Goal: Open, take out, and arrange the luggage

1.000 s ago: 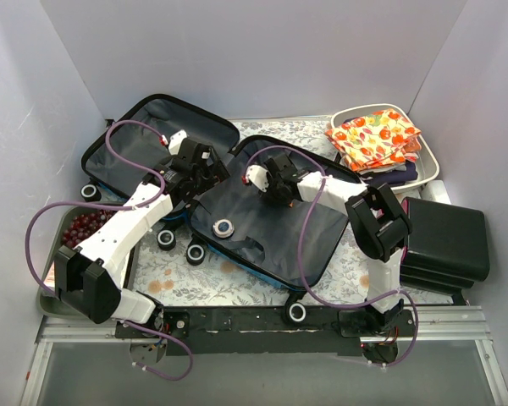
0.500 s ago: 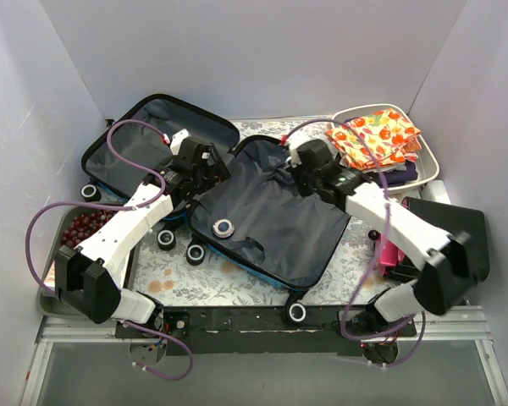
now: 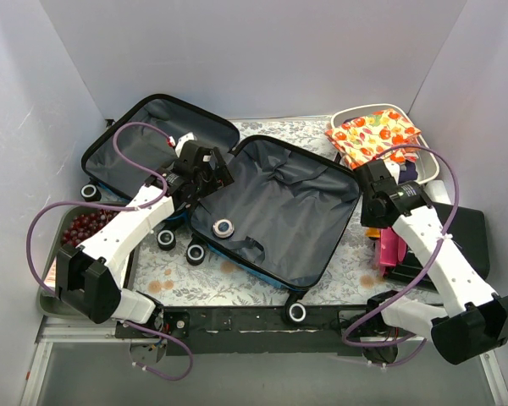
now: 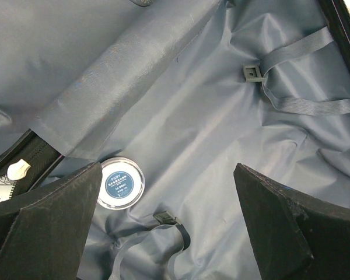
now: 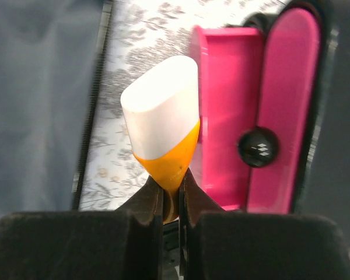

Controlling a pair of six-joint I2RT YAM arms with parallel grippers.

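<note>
Two open, grey-lined halves of luggage

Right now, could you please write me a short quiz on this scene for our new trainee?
1. True or false: the tin lies inside the open luggage.
2. Pick one. The right pincer is: A) open and empty; B) shut on the orange-and-white tube; C) shut on the tin.
3. Fill in: the left pincer hangs over the luggage lining with its jaws ____.
Key: 1 true; 2 B; 3 open.
</note>
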